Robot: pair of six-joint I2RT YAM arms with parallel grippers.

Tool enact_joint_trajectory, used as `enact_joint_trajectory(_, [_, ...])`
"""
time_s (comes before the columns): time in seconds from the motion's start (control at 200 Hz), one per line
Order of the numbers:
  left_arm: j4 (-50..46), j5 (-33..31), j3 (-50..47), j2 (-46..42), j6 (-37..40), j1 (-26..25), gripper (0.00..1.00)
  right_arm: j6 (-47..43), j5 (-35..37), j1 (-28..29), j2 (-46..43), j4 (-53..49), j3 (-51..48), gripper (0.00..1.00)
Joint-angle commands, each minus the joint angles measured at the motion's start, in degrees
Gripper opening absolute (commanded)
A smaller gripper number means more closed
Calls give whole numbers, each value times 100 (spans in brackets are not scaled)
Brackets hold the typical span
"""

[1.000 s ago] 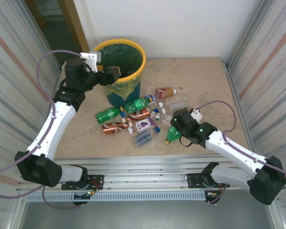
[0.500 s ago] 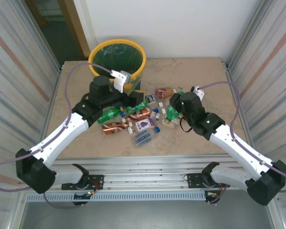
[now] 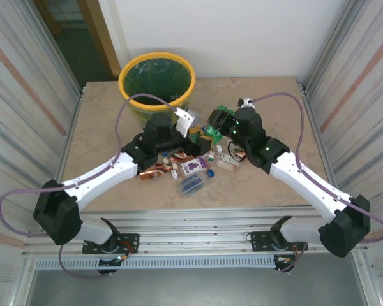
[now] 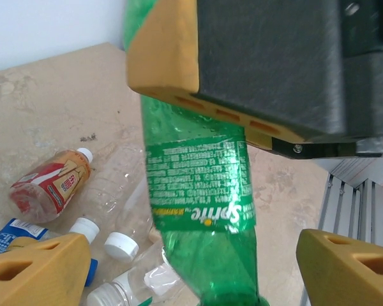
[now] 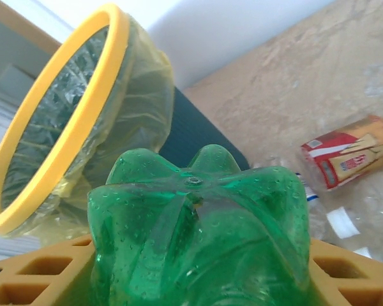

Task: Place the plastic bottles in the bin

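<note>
Bottle point(image 5: 198, 236) is clamped in right end effector point(image 3: 217, 121) near bin point(image 3: 122, 81), probably for dropping in; left end effector point(image 4: 191, 274) has jaws apart.

Bin point(image 3: 156, 56): far left of the tabletop point(image 3: 274, 102), thick yellow rim, green liner inside.
Right tool point(image 3: 214, 121): clamped on a green bottle point(image 3: 209, 132), over the far edge of the pile, just right of the bin.
Left tool point(image 3: 193, 141): over the pile, close beside the right tool; jaws hard to make out.
Loose bottles point(image 3: 193, 167): clustered mid-tabletop; brown-orange, clear, one purple-labelled.
</note>
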Motion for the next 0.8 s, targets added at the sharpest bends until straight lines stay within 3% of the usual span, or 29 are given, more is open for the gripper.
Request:
enact_joint_trajectory(0.0, [384,87,198,102,-63,-37,82,-20,-441,-40,88,463,221,29])
enact_joint_trajectory(0.12, [472,13,269,232,-205,-36,78,-7,-713,-17,187,692,232,29])
enact_joint_trajectory(0.225, [575,-34,299,307,-289,-36,69,-34,-833,28,242,787,246,29])
enact_joint_trajectory(0.471, [665,-93,264,249,-367,-28,30,-182,-838,119,240,841,180,35])
enact_joint_trajectory(0.586, [565,-163,273,189,-338,-20,14,-293,-822,118,222,883,185,47])
enact_joint_trajectory(0.796, [487,-318,219,26,-295,16,11,-612,-817,112,214,730,392,85])
